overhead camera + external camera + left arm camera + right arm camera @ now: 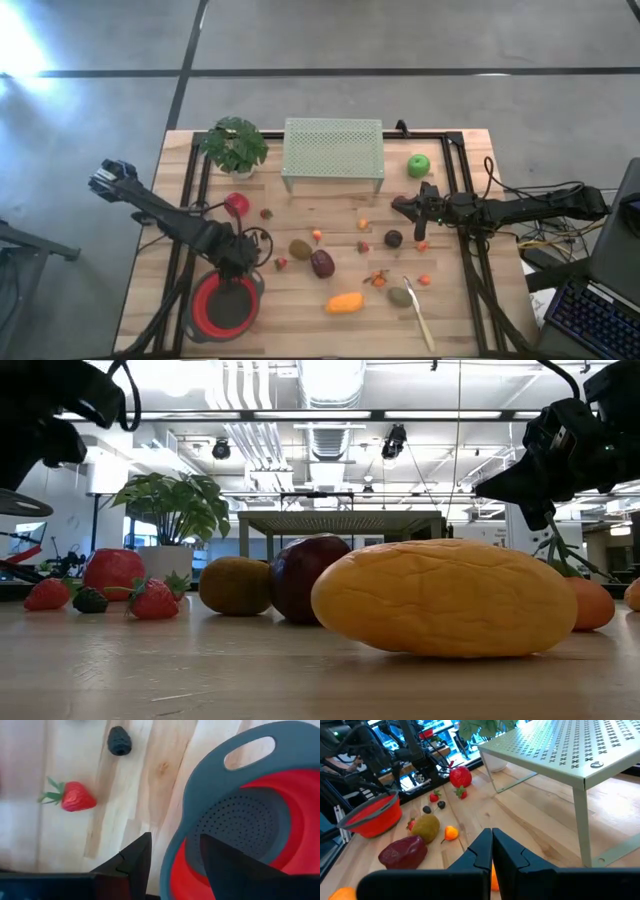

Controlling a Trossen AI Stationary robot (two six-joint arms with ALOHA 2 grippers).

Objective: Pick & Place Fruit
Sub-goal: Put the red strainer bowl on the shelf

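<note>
Currently left gripper (172, 857) hangs over the far rim of the red-and-grey colander (260, 815), fingers parted with nothing between them, one finger outside the rim and one over the perforated bowl; just beyond on the bare wood lie a strawberry (75, 797) and a blackberry (119, 741). Right gripper (492, 851) sits mid-table with fingers pressed together and empty, well above the wood, near the dark plum (393, 238) and a small orange berry (422, 245). Fruit is scattered across the table: green apple (418, 166) at the far right by the mesh shelf (333, 148), maroon oval (322, 263), brown oval (300, 249), orange oval (344, 302) and an olive oval (399, 296) beside the pale utensil (419, 314). Potted plant (235, 146) stands left of the shelf. Only the high view shows the apple; low view is mostly blocked by the orange oval up close, with the maroon and brown ovals behind it
</note>
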